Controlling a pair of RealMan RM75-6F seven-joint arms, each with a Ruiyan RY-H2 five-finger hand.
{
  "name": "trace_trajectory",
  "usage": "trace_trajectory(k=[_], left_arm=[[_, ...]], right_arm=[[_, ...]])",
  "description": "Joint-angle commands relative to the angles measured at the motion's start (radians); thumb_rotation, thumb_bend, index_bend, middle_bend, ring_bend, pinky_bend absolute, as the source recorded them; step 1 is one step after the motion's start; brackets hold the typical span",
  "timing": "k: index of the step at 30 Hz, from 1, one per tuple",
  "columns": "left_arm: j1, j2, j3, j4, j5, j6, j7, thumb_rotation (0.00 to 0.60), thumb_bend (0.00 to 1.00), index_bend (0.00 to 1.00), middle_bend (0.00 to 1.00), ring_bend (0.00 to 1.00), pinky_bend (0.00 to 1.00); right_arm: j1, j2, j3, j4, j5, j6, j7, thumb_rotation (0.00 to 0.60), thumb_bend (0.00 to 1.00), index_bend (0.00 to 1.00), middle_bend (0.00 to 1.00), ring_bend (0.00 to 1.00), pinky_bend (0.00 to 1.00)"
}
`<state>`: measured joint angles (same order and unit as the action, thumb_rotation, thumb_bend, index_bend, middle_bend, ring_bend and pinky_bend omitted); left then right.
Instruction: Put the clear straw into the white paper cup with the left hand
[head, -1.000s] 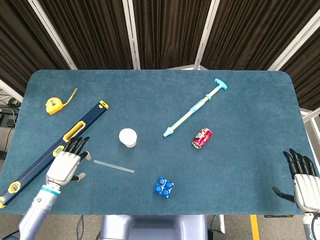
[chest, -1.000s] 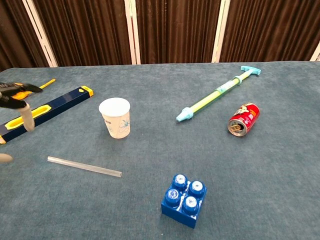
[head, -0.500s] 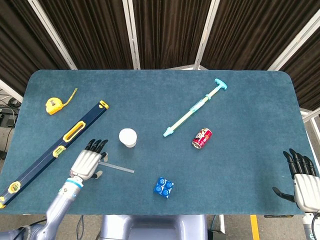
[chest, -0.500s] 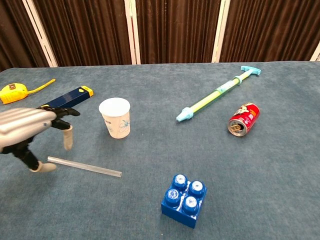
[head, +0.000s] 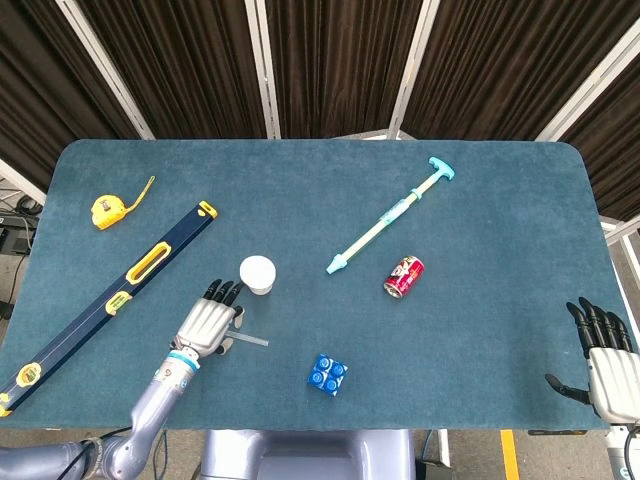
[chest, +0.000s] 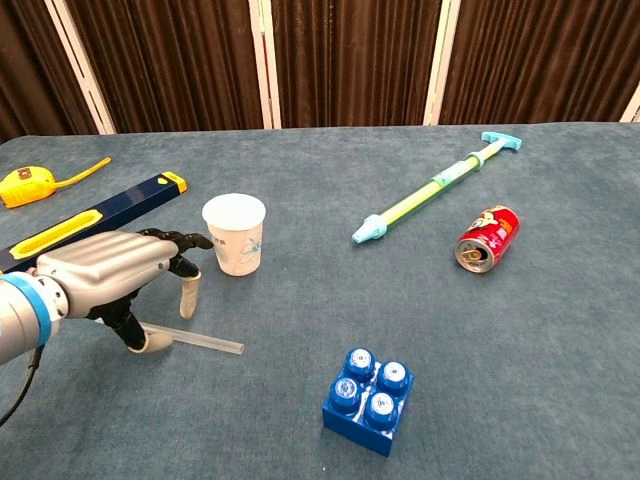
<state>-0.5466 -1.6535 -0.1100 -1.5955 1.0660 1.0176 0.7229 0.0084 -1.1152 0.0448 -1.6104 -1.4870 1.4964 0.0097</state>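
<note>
We see the left robot hand over the clear straw, fingers apart, holding nothing; white paper cup just beyond. Right robot hand open, idle.

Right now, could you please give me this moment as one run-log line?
left hand: open, over clear straw, not gripping | white paper cup: upright, no straw in it | right hand: open, idle at table edge

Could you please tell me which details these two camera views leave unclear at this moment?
1. Clear plastic straw: its left part is hidden under the left hand in both views, so contact is unclear.
2. Right hand: cut by the head view's bottom-right corner; absent from the chest view.
3. Long navy spirit level: its near end is cut off in both views.
4. Red soda can: label too small.
</note>
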Motion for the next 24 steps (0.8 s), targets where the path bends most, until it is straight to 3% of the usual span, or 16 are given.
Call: trace_trajectory(k=[1, 24], left_arm=[[-0.007, -0.011, 0.006, 0.008, -0.005, 0.007, 0.008, 0.600, 0.31, 0.51, 0.00, 0.00, 0.00], [-0.014, -0.033, 0.051, 0.043, -0.008, 0.045, 0.010, 0.600, 0.31, 0.54, 0.00, 0.00, 0.00]], right_arm=[[0.000, 0.000, 0.000, 0.000, -0.001, 0.000, 0.001, 0.600, 0.09, 0.00, 0.00, 0.00, 0.00], [0.000, 0.000, -0.001, 0.001, -0.001, 0.000, 0.000, 0.600, 0.09, 0.00, 0.00, 0.00, 0.00]])
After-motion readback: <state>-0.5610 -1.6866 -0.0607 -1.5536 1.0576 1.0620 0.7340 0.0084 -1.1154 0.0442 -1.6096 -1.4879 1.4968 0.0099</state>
